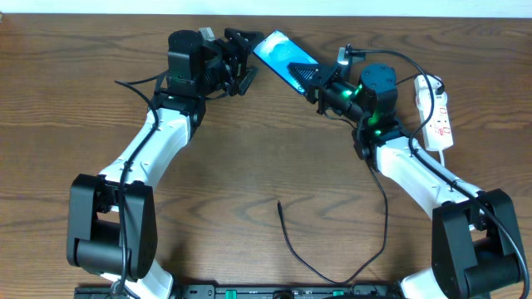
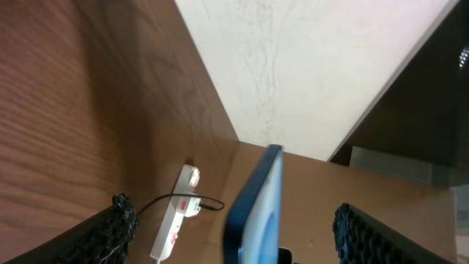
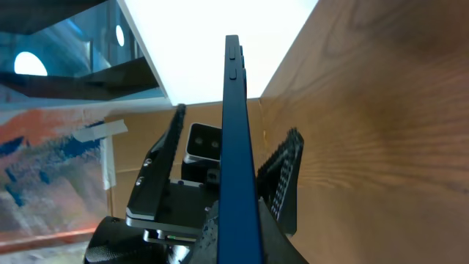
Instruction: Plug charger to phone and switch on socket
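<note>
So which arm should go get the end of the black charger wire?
Right, most likely, once the left takes the phone. The left claw is open and gripping nothing. The right claw is shut on the phone, holding it nearly flat, so it is busy until then. The charger lies loose, its tip free.

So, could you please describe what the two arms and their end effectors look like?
The left arm and right arm have white links between bulky black joint housings, with thin black cables running along them. The left end effector and right end effector are black, with knobbly textured fingers. Green lights glow near the right arm's wrist.
</note>
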Available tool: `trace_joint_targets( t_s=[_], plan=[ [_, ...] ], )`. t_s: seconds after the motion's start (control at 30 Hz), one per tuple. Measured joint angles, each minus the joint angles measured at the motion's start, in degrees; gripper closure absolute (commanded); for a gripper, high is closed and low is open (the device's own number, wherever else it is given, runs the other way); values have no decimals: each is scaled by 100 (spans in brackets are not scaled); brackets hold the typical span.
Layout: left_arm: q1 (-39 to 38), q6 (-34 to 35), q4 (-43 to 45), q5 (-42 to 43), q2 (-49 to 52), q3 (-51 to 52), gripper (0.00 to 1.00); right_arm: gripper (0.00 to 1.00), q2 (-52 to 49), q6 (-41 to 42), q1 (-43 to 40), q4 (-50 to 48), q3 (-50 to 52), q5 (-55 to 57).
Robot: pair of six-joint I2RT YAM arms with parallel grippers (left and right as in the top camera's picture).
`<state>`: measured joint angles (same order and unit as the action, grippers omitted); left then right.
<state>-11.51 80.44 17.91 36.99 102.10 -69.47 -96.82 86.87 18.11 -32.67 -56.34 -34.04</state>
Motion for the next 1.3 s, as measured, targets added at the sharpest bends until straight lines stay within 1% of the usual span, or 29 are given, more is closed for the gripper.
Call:
trace_joint_targets(
  t_s=[0.2, 0.4, 0.57, 0.83, 1.03, 1.17, 1.3],
  plan=[
    [-7, -118, 63, -9, 0, 0, 14, 99, 0, 459, 50, 0, 0, 7],
    [-26, -125, 90, -9, 0, 0, 14, 99, 0, 1093, 50, 0, 0, 22],
    [-94, -127, 302, -11, 0, 0, 14, 99, 0, 1606, 129, 0, 0, 42],
    [-188, -140, 393, -11, 0, 0, 14, 99, 0, 2044, 264, -9, 0, 55],
    [-188, -140, 398, -9, 0, 0, 17, 99, 0, 2118, 289, -61, 0, 66],
    [-188, -129, 400, -11, 0, 0, 30, 99, 0, 2142, 289, -66, 0, 90],
    [-188, -57, 400, -11, 0, 0, 30, 99, 0, 2157, 289, -85, 0, 111]
  ],
)
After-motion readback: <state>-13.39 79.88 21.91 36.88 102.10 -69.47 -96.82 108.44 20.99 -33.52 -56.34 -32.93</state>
